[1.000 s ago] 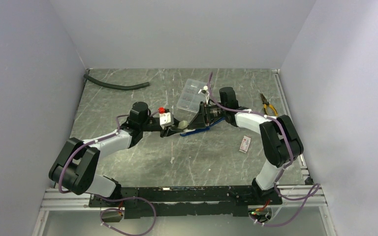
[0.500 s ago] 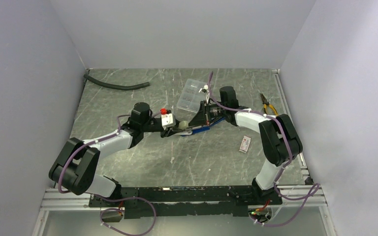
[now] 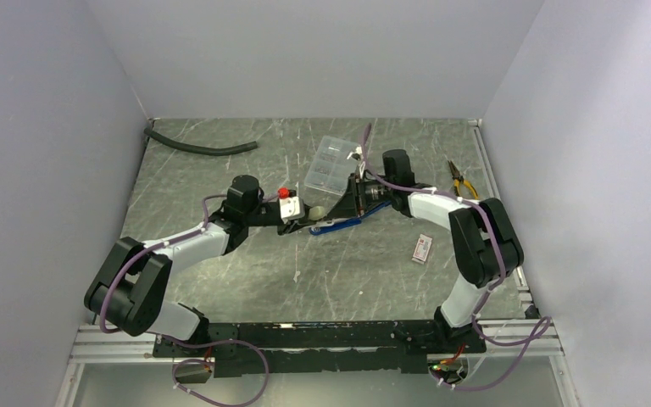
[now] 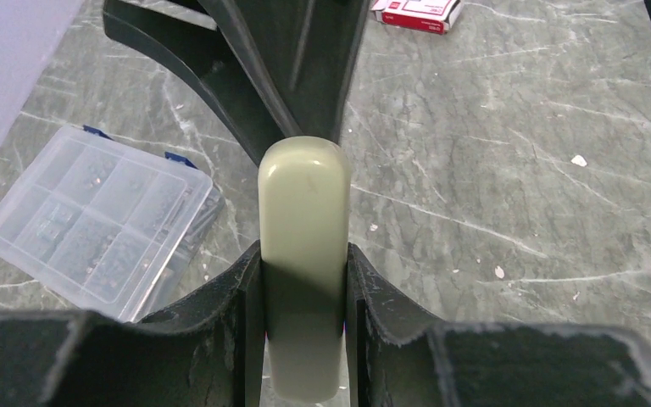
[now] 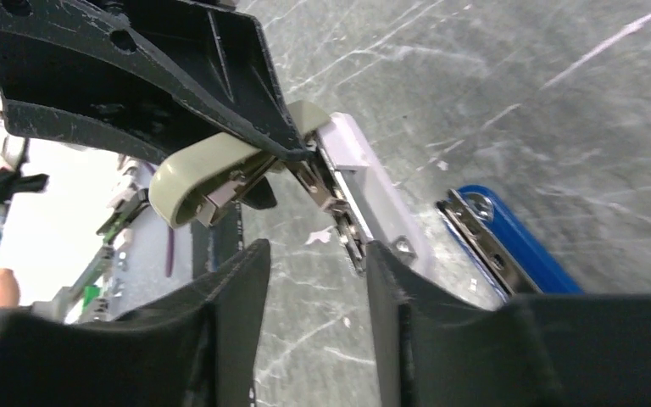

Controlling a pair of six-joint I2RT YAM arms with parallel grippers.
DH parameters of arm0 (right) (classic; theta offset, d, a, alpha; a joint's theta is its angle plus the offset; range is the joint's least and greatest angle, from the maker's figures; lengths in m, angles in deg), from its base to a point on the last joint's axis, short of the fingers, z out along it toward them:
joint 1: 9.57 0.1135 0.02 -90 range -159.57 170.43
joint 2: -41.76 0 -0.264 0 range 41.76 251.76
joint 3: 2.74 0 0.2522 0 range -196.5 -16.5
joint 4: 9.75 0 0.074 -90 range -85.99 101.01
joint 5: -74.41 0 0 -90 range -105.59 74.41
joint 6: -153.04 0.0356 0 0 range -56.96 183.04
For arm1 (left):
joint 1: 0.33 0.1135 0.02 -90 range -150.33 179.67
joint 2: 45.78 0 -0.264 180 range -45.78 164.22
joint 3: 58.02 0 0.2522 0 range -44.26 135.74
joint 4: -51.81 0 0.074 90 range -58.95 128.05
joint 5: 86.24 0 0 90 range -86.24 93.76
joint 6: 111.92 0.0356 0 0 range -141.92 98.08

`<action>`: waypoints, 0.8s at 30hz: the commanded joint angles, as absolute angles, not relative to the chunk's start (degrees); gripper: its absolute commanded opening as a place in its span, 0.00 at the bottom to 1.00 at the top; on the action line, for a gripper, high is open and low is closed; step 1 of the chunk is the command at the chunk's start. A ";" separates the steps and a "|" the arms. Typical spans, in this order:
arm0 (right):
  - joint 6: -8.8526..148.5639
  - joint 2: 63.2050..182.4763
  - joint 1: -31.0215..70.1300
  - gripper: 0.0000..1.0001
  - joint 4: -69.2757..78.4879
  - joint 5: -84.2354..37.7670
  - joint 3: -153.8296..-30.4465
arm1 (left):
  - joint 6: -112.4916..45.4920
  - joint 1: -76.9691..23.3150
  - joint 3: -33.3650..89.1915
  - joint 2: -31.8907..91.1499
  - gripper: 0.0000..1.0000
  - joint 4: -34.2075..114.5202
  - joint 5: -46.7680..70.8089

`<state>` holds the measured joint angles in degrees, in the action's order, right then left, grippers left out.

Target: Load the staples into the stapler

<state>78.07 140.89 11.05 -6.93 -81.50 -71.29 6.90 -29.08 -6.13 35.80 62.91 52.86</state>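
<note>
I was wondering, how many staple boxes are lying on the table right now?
1. The small white box with a red end lies on the right side of the table, well apart from the stapler. Another could be hidden from these views.

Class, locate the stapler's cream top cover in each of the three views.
Top external: cream top cover near picture centre.
Left wrist: cover bottom centre, in the left pincer.
Right wrist: cover upper left.
Shared landmark: grey marbled table.
</note>
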 commanded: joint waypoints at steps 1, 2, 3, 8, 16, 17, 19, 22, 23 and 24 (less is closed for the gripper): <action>75.06 136.11 8.46 0.56 -6.15 -80.26 -71.16 | 10.89 -29.38 -4.20 34.63 0.03 62.12 55.15; 73.90 135.59 8.45 0.60 -5.21 -79.87 -71.09 | 11.15 -29.41 -4.14 34.53 0.03 61.76 55.17; 73.47 135.08 8.45 0.64 -4.74 -79.43 -70.92 | 11.23 -29.46 -4.10 34.48 0.03 61.64 55.24; 72.73 134.05 8.45 0.78 -4.43 -77.60 -69.81 | 11.36 -29.97 -3.83 34.17 0.03 61.10 55.53; 74.11 136.65 9.04 0.80 -4.86 -78.48 -70.01 | 11.83 -30.94 -2.85 34.54 0.03 60.00 54.33; 74.47 137.21 9.12 0.80 -5.24 -78.78 -70.04 | 11.97 -31.06 -2.70 34.55 0.03 59.82 54.16; 74.75 138.39 9.48 0.78 -5.38 -79.43 -70.36 | 12.12 -31.21 -2.47 34.62 0.03 59.55 53.74; 75.01 139.50 10.13 0.76 -5.57 -80.65 -70.63 | 12.59 -31.42 -2.18 34.77 0.03 59.01 53.19; 74.87 139.88 10.38 0.75 -5.56 -80.96 -70.80 | 12.73 -31.48 -2.09 34.80 0.03 58.90 52.97; 74.83 140.30 10.63 0.74 -5.41 -81.32 -70.93 | 12.79 -31.50 -1.99 34.89 0.03 58.81 52.71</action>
